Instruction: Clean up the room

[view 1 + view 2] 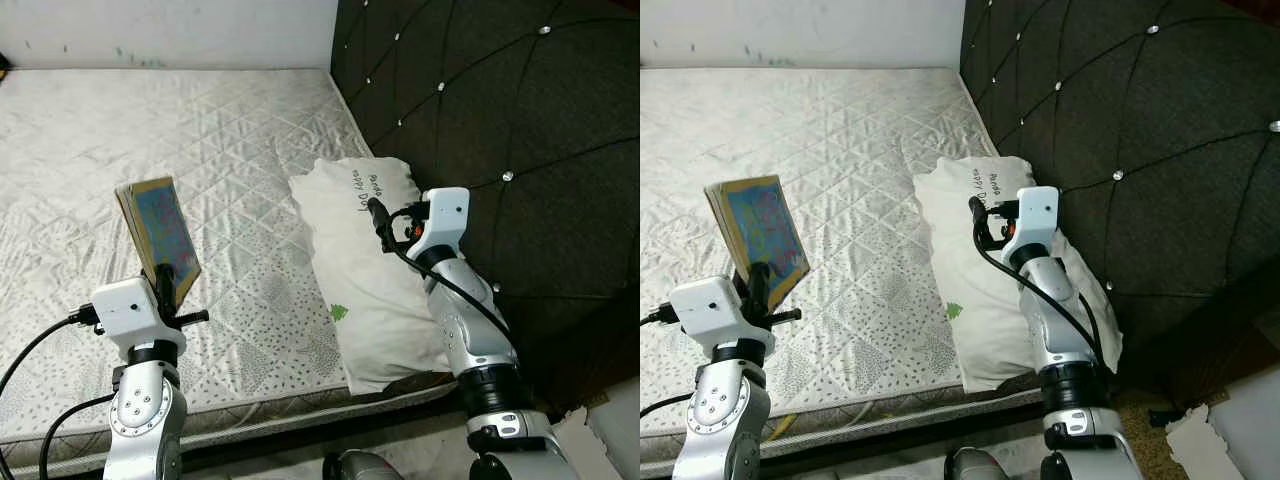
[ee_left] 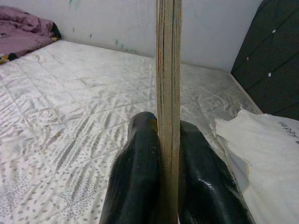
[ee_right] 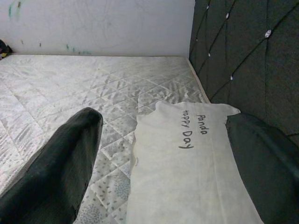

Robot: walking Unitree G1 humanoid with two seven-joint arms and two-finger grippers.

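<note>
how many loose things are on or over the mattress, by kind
thin book with a blue cover, clamped upright in the left gripper: 1
white pillow printed "Panda Happy Day", under the open right gripper: 1
crumpled purple blanket: 1
total: 3

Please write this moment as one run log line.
left gripper: shut on book, raised above mattress | right gripper: open, over pillow | headboard: beside pillow

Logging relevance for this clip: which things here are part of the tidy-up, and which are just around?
In the job: book, clamped upright in left gripper; pillow, below open right gripper.

Just around: mattress, headboard, purple bedding.
</note>
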